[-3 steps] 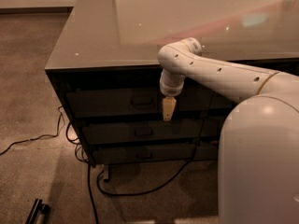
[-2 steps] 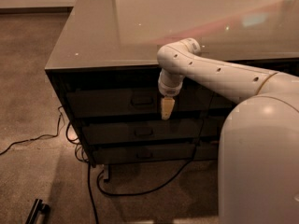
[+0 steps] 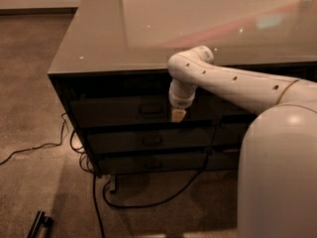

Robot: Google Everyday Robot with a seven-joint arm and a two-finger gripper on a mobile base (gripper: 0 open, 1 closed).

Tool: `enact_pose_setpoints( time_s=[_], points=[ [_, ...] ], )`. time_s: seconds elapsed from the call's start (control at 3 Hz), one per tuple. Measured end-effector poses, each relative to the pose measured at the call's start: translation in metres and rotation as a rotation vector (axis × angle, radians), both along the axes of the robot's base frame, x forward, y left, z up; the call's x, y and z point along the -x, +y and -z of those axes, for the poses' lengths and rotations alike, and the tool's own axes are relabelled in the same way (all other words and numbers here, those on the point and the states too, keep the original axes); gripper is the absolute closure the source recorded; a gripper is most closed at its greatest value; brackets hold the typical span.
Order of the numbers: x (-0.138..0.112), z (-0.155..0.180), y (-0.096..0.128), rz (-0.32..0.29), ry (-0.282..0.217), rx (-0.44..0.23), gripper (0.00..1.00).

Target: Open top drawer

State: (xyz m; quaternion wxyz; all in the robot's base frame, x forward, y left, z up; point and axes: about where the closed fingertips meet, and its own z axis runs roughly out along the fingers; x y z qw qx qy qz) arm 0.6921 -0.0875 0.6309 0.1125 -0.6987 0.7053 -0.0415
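Jaws pointing down — beside top drawer [image 3: 109,112] handle [image 3: 150,111], arm [image 3: 233,86] bent

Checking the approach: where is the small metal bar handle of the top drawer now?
In the camera view, the small metal bar handle sits centred on the dark-grey top drawer, just left of the cream-tipped gripper and below the glossy tabletop.
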Motion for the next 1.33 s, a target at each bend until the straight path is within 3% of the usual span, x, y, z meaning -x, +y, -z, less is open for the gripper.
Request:
enact_pose_setpoints(
  time_s=[0.67, 1.0, 1.33],
  points=[
    [0.0001, -0.0097, -0.0001, 0.000, 0.001, 0.000, 0.96],
    [0.0001, -0.0096, -0.0001, 0.000, 0.001, 0.000, 0.00],
    [0.0062, -0.0048, -0.0005, -0.008, 0.002, 0.013, 0.00]
  ],
)
